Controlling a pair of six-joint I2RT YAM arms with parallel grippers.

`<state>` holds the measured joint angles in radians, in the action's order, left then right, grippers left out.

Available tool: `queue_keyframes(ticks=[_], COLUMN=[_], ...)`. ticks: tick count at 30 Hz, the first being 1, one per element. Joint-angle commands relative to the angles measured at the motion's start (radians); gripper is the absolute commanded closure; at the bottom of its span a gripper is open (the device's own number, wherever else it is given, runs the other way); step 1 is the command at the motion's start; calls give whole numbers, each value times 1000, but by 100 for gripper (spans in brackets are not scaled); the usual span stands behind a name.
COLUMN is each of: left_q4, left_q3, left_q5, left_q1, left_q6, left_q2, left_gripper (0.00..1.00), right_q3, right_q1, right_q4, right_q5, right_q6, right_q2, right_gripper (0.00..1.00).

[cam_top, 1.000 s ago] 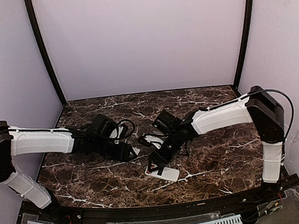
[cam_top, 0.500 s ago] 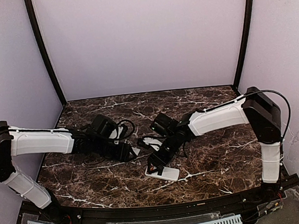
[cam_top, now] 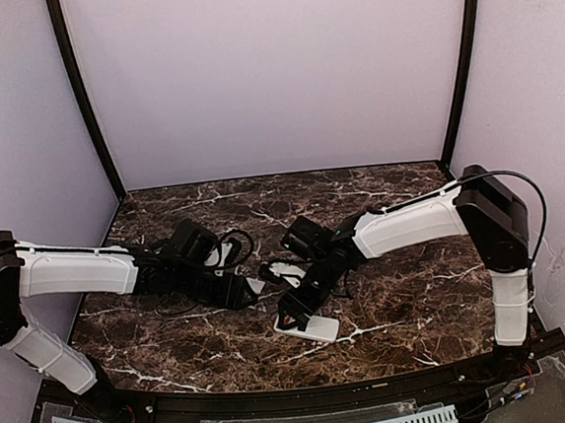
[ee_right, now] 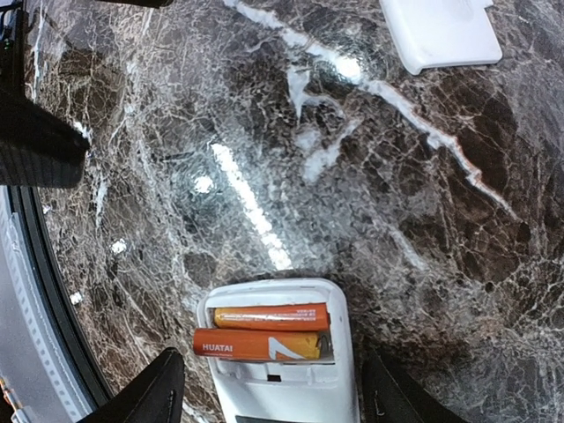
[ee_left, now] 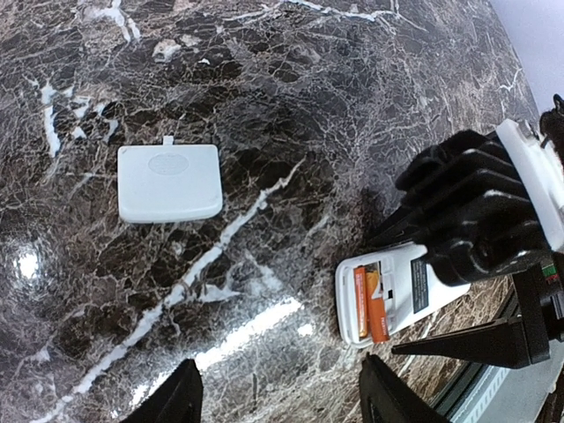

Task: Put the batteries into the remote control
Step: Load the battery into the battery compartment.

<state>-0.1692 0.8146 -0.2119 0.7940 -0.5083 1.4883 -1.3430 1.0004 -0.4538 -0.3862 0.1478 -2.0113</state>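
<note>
Once the second battery is pressed into the open compartment, the relation that matters is between the remote control (cam_top: 313, 330), close to the near edge of the desk (cam_top: 418, 289), and the loose battery cover (ee_left: 167, 182) further back. Nearest the arm bases, the remote lies back-up on the marble, and the right arm's jaws hang directly over it. In the right wrist view its fingers (ee_right: 163, 388) stand apart on either side of the white body with a gap showing on each side, so nothing is gripped. The remote's long axis runs straight back toward that wrist, its open end pointing away. The two orange cells sit side by side across that end, crosswise to the body, and one carries lettering and a yellow patch. The lettered one sits raised, its end jutting over the side rim, and their end contacts are too small to check. A little further in, the left arm's jaws are also apart, with only bare marble between the fingers (ee_left: 181, 397). Beyond them the cover, a rounded white rectangle with a small tab on its far edge, lies flat. In the left wrist view it sits ahead and to the left, well apart from the remote. By my reading the lettered cell still has to be pressed into place before closing the compartment; the left arm looks the nearer to the cover.
</note>
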Motion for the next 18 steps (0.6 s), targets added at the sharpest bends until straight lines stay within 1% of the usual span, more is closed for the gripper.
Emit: queue_keyframes(ticks=[1, 6, 10, 14, 18], left_q4=[7, 3, 1, -1, -5], left_q3=[-14, -15, -16, -15, -14], left_q5=[-6, 1, 5, 10, 14], left_q1=[-6, -6, -6, -6, -6], left_q6=[12, 13, 13, 17, 20], left_q2=[-25, -27, -26, -26, -26], left_gripper=[39, 39, 39, 39, 39], right_q3=[-26, -30, -34, -38, -38], right_q1=[11, 15, 16, 21, 30], right_q4=[-18, -30, -39, -51, -70], right_q5=[24, 45, 56, 72, 91], right_q6=[7, 11, 10, 7, 3], right_q2=[-25, -37, -41, -47, -52], right_gripper=[32, 33, 37, 37, 40])
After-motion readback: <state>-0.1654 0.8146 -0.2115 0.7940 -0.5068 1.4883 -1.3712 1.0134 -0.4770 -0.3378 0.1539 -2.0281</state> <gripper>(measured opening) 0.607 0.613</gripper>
